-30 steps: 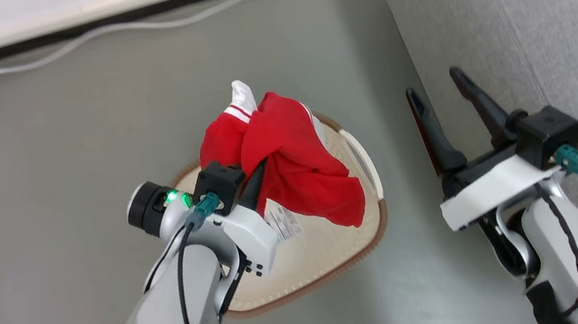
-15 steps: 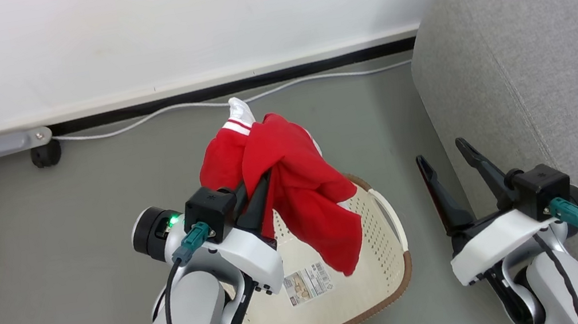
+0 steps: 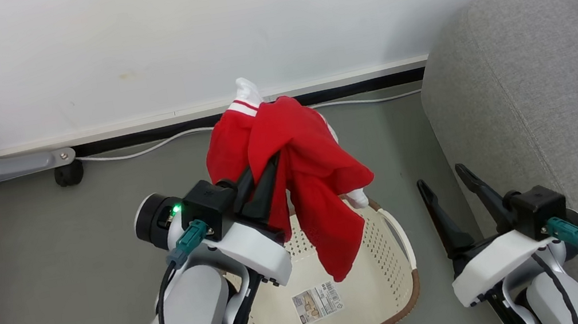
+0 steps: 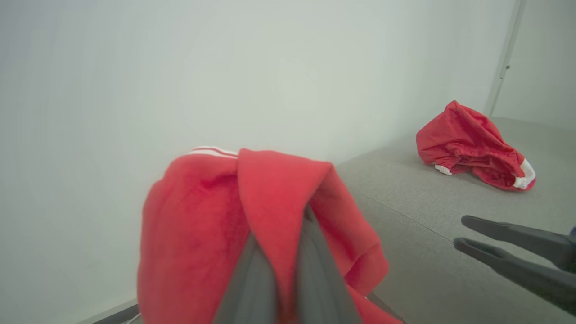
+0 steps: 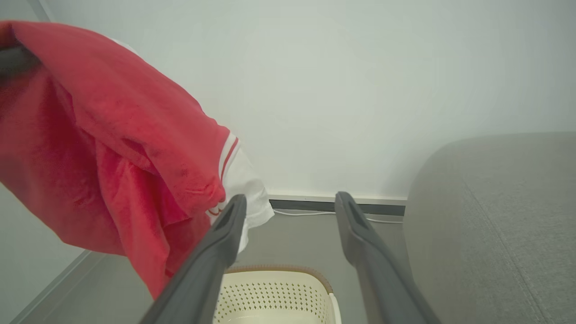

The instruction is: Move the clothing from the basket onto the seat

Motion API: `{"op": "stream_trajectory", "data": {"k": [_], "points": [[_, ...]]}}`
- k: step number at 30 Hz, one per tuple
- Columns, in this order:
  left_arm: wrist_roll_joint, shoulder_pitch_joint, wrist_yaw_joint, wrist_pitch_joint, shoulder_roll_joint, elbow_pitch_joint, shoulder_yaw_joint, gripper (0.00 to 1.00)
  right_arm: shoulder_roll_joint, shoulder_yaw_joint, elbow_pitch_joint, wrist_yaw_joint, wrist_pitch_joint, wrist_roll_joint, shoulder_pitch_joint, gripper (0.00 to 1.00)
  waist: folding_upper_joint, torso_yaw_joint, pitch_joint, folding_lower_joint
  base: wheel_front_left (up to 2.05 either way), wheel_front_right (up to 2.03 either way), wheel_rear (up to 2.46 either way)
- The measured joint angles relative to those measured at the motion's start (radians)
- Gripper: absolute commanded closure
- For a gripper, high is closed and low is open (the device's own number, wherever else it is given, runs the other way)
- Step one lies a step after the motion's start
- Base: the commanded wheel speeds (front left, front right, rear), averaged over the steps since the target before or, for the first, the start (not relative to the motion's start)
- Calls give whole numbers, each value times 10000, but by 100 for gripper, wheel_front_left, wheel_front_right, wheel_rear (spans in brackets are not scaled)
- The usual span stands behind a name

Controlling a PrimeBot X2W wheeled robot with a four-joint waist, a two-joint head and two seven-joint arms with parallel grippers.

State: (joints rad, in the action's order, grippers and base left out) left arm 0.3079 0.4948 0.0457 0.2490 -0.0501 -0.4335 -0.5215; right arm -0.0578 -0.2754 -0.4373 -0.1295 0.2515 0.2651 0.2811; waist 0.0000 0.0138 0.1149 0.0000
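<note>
It looks like a home-style living area, possibly a test set-up: a grey fabric sofa against a bare white wall, a plastic laundry basket on a smooth grey floor, a cable along the skirting board, and a wheeled metal frame.

Smooth grey floor, ending at a white wall. Standing on it, a cream oval plastic laundry basket with diamond perforations and a brown rim, near a large light grey fabric sofa. At the foot of the wall, a thin white cable and, towards the left corner, a small black caster wheel. On the sofa's seat, well apart from the basket, a crumpled bright red garment with white trim.
</note>
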Motion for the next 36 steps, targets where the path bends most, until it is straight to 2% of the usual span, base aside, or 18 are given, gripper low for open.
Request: {"op": "stream_trajectory", "data": {"k": [6, 14, 18, 22, 27, 36], "points": [[2, -2, 17, 25, 0, 161, -13, 100, -2, -351, 393, 0, 0, -2, 29, 0, 0, 16, 17, 0, 0, 0, 0], [13, -2, 79, 25, 0, 337, -113, 100, -405, -2023, 1983, 0, -2, 178, 1104, 0, 0, 64, 125, 0, 0, 0, 0], [17, -2, 148, 25, -4, 357, -136, 100, -736, -2700, 2017, 0, 0, 278, 1614, 0, 0, 135, 140, 0, 0, 0, 0], [25, -1, 159, 25, -4, 430, -213, 100, -965, -3557, 1388, 0, 0, 546, 2173, 0, 0, 248, 119, 0, 0, 0, 0], [38, -1, 236, 25, 8, 548, -426, 100, -1114, -4635, -65, 0, 0, 970, 3128, 0, 0, 394, 59, 0, 0, 0, 0], [113, -1, 238, 25, 15, 606, -721, 100, -725, -5779, -1921, 0, 0, 1488, 3920, 0, 0, 552, 70, 0, 0, 0, 0]]}}
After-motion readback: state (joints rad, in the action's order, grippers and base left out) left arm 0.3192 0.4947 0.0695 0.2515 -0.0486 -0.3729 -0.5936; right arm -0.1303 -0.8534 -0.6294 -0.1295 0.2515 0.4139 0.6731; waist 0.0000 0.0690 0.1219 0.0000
